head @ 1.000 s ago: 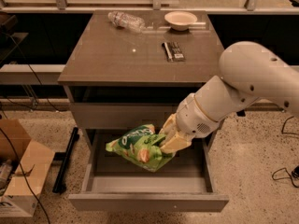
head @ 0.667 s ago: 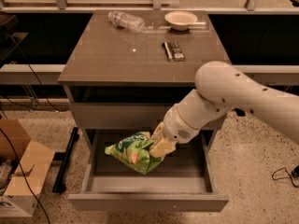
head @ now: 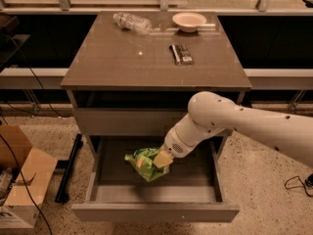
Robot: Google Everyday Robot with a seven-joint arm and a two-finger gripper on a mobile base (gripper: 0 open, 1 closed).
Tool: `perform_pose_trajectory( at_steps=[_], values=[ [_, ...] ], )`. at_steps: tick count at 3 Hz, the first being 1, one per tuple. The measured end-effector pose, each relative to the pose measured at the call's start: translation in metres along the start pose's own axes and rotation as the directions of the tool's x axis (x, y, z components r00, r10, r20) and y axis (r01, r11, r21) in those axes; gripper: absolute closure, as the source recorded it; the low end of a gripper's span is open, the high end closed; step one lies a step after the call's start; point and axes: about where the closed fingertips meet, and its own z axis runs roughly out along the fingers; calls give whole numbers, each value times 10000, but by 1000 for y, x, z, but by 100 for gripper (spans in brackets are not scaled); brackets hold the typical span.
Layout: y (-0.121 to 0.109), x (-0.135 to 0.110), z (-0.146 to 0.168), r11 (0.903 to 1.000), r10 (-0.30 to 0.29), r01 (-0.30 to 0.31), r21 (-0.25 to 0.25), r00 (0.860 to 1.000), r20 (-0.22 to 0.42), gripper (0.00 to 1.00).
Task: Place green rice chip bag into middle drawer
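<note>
White and bent at the elbow, the arm (head: 244, 124) reaches in from the right and slants down into the open middle drawer (head: 155, 212) — its gripper (head: 163, 159) clamped on the green chip bag (head: 143, 163), which sits inside the tray.

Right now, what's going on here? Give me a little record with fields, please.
gripper: down inside the open drawer, closed on the bag's right end
green rice chip bag: held low in the drawer, left of centre
middle drawer: pulled out
cabinet top: clear plastic bottle, pale bowl, dark bar wrapper
floor, left: cardboard box
</note>
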Motion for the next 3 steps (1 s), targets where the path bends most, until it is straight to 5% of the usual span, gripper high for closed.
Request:
perform_pose_trajectory(
  at_steps=[1, 3],
  values=[
    [-11, 7, 36, 9707, 2333, -2373, 382, 9685, 872, 74],
    [-16, 14, 101, 8911, 4473, -4537, 32, 8798, 1609, 27]
  ],
)
